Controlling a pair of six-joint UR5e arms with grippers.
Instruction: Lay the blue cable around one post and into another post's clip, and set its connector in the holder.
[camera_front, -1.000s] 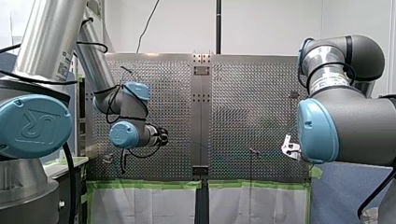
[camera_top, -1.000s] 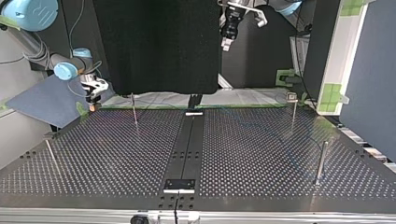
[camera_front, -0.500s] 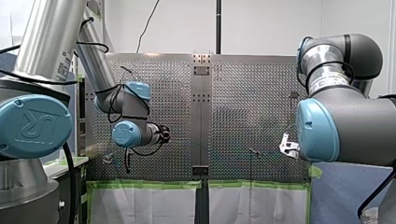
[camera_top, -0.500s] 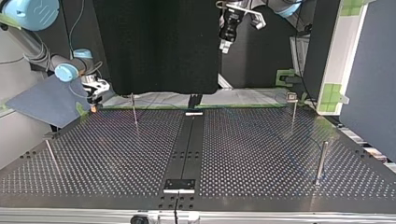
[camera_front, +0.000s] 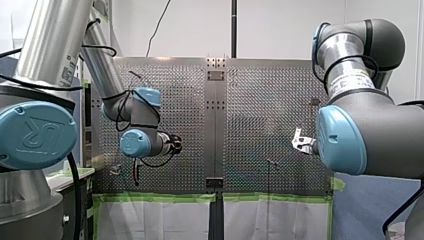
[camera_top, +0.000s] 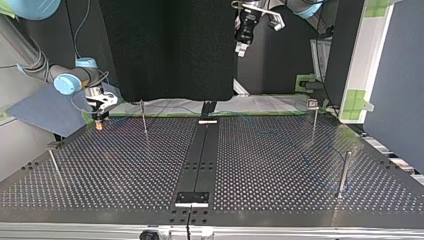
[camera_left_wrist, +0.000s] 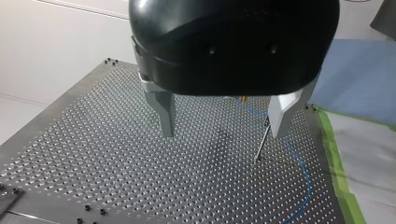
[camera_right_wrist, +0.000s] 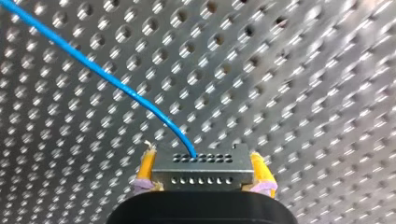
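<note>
Connector (camera_right_wrist: 203, 175) is clamped between the yellow pads (camera_right_wrist: 145, 169) of your right end effector (camera_right_wrist: 201, 157). The blue cable (camera_right_wrist: 107, 77) leaves the connector's face and runs off over the perforated counter (camera_right_wrist: 303, 93). In the top view you will find this end effector low at ten o'clock, near a thin post (camera_top: 143, 117). Your left end effector (camera_top: 242, 47) hangs high at twelve o'clock. Its wrist view shows the metal fingers (camera_left_wrist: 163, 112) apart, gripping nothing.

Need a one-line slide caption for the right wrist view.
Right gripper holds the connector between yellow-padded fingers, blue cable trailing over the perforated table.
</note>
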